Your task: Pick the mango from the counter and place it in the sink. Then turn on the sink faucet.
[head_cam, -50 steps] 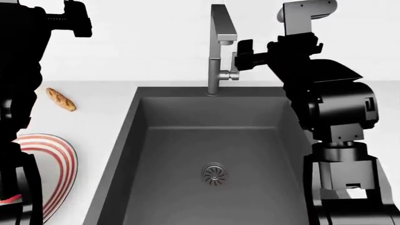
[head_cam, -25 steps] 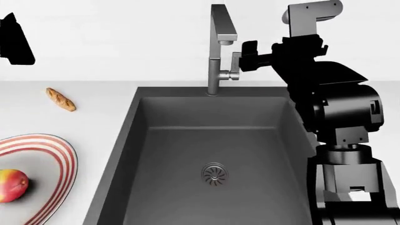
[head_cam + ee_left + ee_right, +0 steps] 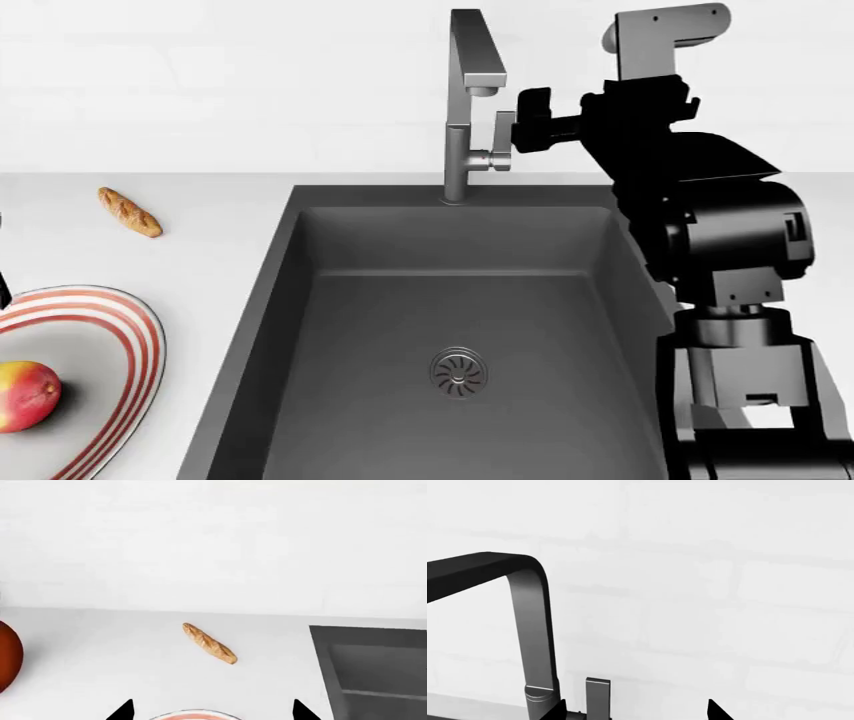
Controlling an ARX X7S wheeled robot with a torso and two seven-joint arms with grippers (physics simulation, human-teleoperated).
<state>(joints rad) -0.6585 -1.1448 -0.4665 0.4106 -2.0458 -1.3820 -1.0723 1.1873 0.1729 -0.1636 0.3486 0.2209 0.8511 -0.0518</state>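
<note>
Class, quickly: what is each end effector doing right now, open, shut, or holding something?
Left end effector: open, holding nothing; only its fingertips show, above the counter.
Right end effector: open, holding nothing, at the faucet lever.

head view looks down over the sink (image 3: 454, 330); wrist views face the wall.

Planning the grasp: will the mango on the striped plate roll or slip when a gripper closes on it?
Likely yes to rolling: the mango is a smooth rounded oval resting on the striped plate, so a one-sided nudge could send it off. Its skin looks glossy, so possibly slippery; a centred pinch seems safer. It looks firm, not floppy. How heavy it is cannot be judged.
</note>
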